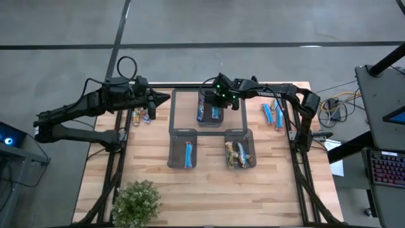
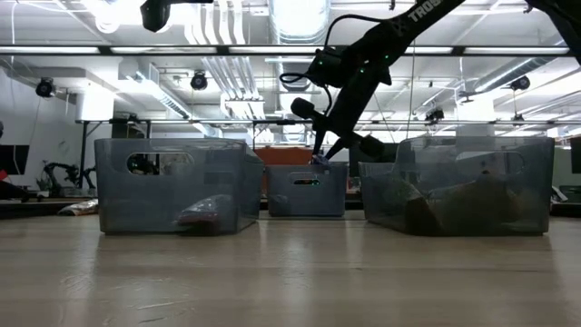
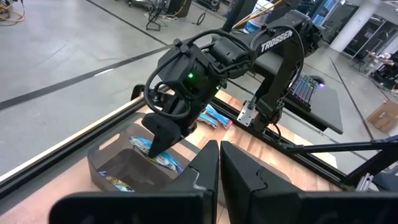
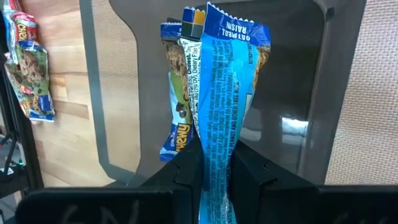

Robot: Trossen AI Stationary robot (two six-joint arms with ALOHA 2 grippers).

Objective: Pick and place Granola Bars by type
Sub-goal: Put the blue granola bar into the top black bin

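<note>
The right claw (image 1: 216, 101) is hanging over the far middle bin (image 1: 223, 122) and is pinching a blue granola bar (image 4: 221, 106) between its two fingers; the wrapper is standing out past the fingertips, above a second blue bar (image 4: 176, 118) lying in the bin. The left claw (image 1: 166, 98) is waiting with its fingers pressed together, high above the table, well to the left of that bin.
</note>
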